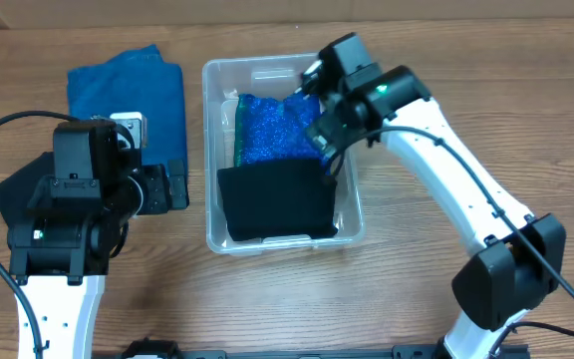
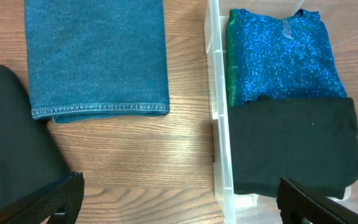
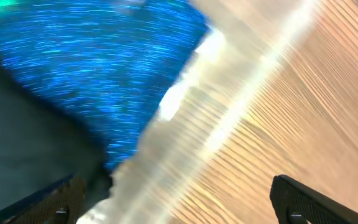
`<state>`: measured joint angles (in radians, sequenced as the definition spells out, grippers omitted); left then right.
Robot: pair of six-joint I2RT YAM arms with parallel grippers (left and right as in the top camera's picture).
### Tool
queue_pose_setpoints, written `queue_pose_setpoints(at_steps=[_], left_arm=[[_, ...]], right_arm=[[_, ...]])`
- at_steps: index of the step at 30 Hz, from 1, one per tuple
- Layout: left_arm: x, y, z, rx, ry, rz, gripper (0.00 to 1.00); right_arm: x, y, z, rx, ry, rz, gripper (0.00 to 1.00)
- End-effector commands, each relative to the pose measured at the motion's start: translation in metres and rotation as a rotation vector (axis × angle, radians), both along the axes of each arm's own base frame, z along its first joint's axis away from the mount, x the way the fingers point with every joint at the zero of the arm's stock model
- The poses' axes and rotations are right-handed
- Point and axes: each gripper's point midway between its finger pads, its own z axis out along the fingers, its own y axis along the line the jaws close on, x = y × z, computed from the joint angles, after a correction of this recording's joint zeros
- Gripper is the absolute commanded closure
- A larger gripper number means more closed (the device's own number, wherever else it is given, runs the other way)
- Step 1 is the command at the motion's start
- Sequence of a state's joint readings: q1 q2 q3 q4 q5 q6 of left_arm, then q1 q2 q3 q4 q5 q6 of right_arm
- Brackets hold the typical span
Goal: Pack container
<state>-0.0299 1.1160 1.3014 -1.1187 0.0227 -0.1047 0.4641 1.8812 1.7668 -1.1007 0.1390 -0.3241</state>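
The clear container (image 1: 210, 150) stands mid-table. It holds a blue sparkly cloth (image 1: 272, 130) at the far end and a black folded cloth (image 1: 277, 199) at the near end. My right gripper (image 1: 329, 150) is open and empty over the container's right wall (image 3: 216, 124), with the sparkly cloth (image 3: 92, 74) to its left; that view is motion-blurred. My left gripper (image 1: 172, 186) is open and empty over bare table just left of the container wall (image 2: 219, 124). Its fingertips (image 2: 179, 199) frame the wall and the black cloth (image 2: 297, 143).
A teal folded cloth (image 1: 147, 95) lies on the table left of the container, also in the left wrist view (image 2: 98, 56). Another black cloth (image 1: 13, 189) lies at the far left, partly under my left arm (image 2: 11, 137).
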Motion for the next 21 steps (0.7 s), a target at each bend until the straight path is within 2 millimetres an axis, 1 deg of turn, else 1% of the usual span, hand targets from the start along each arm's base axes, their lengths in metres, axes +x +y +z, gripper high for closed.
queue_pose_setpoints(at_steps=[1, 3, 4, 5, 6, 7, 8, 9, 11, 12, 13, 14, 15, 16, 19, 21], left_arm=[[0.002, 0.003, 0.007, -0.001, -0.015, 0.017, 0.00], [-0.003, 0.003, 0.004, -0.002, 0.008, 0.017, 0.00], [-0.008, 0.004, 0.001, 0.001, 0.030, 0.018, 0.00], [-0.011, 0.010, -0.002, 0.021, 0.045, 0.043, 0.00], [-0.013, 0.020, -0.002, 0.037, 0.052, 0.091, 0.00], [-0.017, 0.042, 0.002, 0.046, 0.055, 0.206, 0.00], [-0.020, 0.058, 0.008, 0.034, 0.047, 0.282, 0.00], [-0.023, 0.078, 0.017, -0.001, 0.025, 0.362, 0.00], [-0.032, 0.118, 0.027, -0.061, -0.017, 0.517, 0.00], [-0.041, 0.145, 0.026, -0.097, -0.031, 0.623, 0.00], [-0.054, 0.175, 0.017, -0.162, -0.020, 0.771, 0.00], [-0.065, 0.200, 0.002, -0.215, 0.003, 0.900, 0.00], [-0.069, 0.216, -0.011, -0.249, 0.022, 0.961, 0.00], [-0.073, 0.233, -0.030, -0.284, 0.060, 1.031, 0.00], [-0.079, 0.265, -0.075, -0.347, 0.176, 1.133, 0.00], [-0.073, 0.286, -0.109, -0.372, 0.236, 1.139, 0.00]], right_arm=[[0.013, -0.038, 0.038, 0.032, -0.136, -0.321, 0.00], [0.016, -0.062, 0.072, 0.152, -0.214, -0.491, 0.00], [0.015, -0.079, 0.089, 0.244, -0.230, -0.587, 0.00], [0.014, -0.091, 0.097, 0.331, -0.209, -0.629, 0.00], [0.011, -0.101, 0.101, 0.396, -0.174, -0.642, 0.00], [0.006, -0.120, 0.099, 0.435, -0.125, -0.680, 0.00], [0.001, -0.136, 0.094, 0.442, -0.091, -0.721, 0.00], [-0.008, -0.161, 0.085, 0.447, -0.034, -0.790, 0.00], [-0.019, -0.186, 0.079, 0.493, 0.031, -0.874, 0.00], [-0.021, -0.194, 0.079, 0.518, 0.047, -0.894, 0.00], [-0.023, -0.201, 0.079, 0.536, 0.054, -0.914, 0.00], [-0.024, -0.203, 0.078, 0.534, 0.057, -0.920, 0.00], [-0.025, -0.203, 0.078, 0.533, 0.061, -0.922, 0.00], [-0.025, -0.202, 0.077, 0.532, 0.063, -0.919, 0.00], [-0.025, -0.201, 0.077, 0.531, 0.064, -0.916, 0.00], [-0.025, -0.201, 0.077, 0.532, 0.064, -0.916, 0.00]])
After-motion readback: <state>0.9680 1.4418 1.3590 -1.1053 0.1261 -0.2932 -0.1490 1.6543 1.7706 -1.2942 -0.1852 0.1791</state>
